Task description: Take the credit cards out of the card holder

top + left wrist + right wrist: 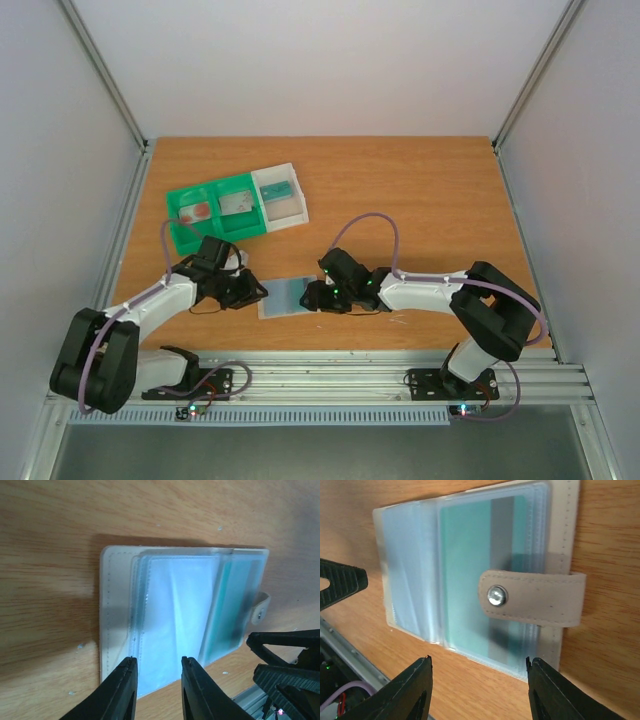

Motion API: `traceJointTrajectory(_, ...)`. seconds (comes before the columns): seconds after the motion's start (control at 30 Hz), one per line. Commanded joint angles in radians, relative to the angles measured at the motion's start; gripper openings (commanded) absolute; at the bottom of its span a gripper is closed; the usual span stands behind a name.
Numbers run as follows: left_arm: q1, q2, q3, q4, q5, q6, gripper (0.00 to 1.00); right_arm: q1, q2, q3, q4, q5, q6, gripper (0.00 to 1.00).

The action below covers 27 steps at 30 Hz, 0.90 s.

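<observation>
Two claws: both sit low over the wooden desk (420, 190) near its front edge, facing each other across the holder.
Left claw (157, 680): the jaws are a narrow gap apart, tips over the near edge of the clear sleeves. Nothing visibly pinched.
Right claw (480, 680): the jaws stand wide apart and empty, straddling the strap side.
Holder: the flat pale rectangular card holder with clear plastic sleeves (288, 297) lies open on the desk between the two claws.
Strap: the beige closing strap with a metal snap (530, 599) is unfastened and lies across the top sleeve.
Card inside: a teal plastic card with a grey stripe (485, 580) sits in the sleeve under the strap. The neighbouring sleeve looks empty; deeper sleeves are hidden.
Tray: the green-and-white three-compartment plastic tray (235, 208) stands well apart, far left. It holds a reddish card (197, 211), a grey card (238, 203) and a small teal card (281, 188), one per compartment.
Step in hand: probably pinning the holder and reaching for the teal card.
Doing it well: let the left claw hold the empty sleeves flat. The right claw should clear the strap, pinch only the card's exposed edge and draw it along the sleeve.
Risk: gripping sleeve and card together would drag the whole holder.
</observation>
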Motion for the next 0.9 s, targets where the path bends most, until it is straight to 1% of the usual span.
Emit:
traceJointTrajectory(0.0, -0.005, 0.020, -0.020, 0.055, 0.000, 0.022, 0.26, -0.001, 0.009, 0.034, -0.045, 0.052, -0.013, 0.53)
traceJointTrajectory(0.23, -0.004, 0.040, -0.020, 0.059, -0.004, 0.030, 0.25, -0.001, 0.029, 0.045, -0.014, 0.039, -0.005, 0.52)
traceJointTrajectory(0.5, -0.004, 0.038, -0.037, 0.066, -0.004, 0.029, 0.23, -0.001, 0.055, 0.061, 0.005, 0.024, 0.005, 0.49)
traceJointTrajectory(0.87, -0.005, 0.044, -0.052, 0.082, -0.006, 0.023, 0.21, -0.001, 0.081, 0.058, 0.025, 0.016, 0.020, 0.48)
